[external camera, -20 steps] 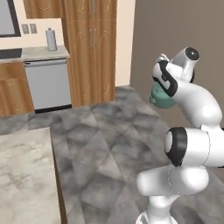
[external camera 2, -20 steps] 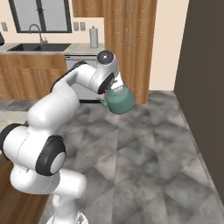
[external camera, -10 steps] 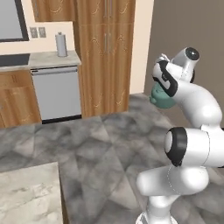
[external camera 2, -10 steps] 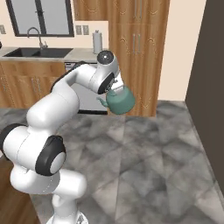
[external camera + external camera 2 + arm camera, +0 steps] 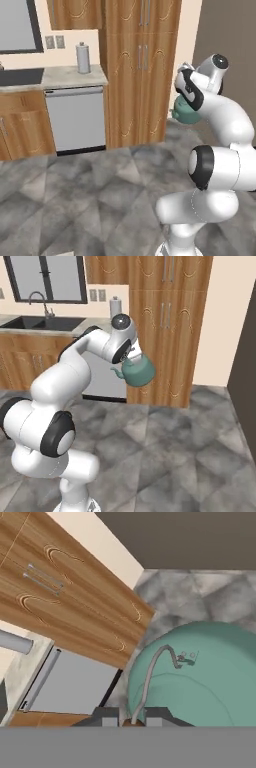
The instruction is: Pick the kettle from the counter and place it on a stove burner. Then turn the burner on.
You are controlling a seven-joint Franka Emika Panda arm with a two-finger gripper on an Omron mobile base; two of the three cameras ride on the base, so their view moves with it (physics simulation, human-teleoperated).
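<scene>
In the left base view I see the kettle (image 5: pixel 184 112) hanging at 3 o'clock, well clear of the tall cabinet (image 5: pixel 140 70). In the right base view the gripper (image 5: pixel 131 356) pinches its handle; a swing could loosen it. In the hand view, open floor (image 5: pixel 200 597) lies at 1 o'clock.

1. The kettle (image 5: pixel 137 371) was teal-green.
2. The floor (image 5: pixel 190 456) was mottled grey stone.
3. The tall cabinet (image 5: pixel 142 75) was orange-brown wood.
4. The dishwasher (image 5: pixel 76 120) was grey.
5. The worktop (image 5: pixel 70 77) was pale marbled.
</scene>
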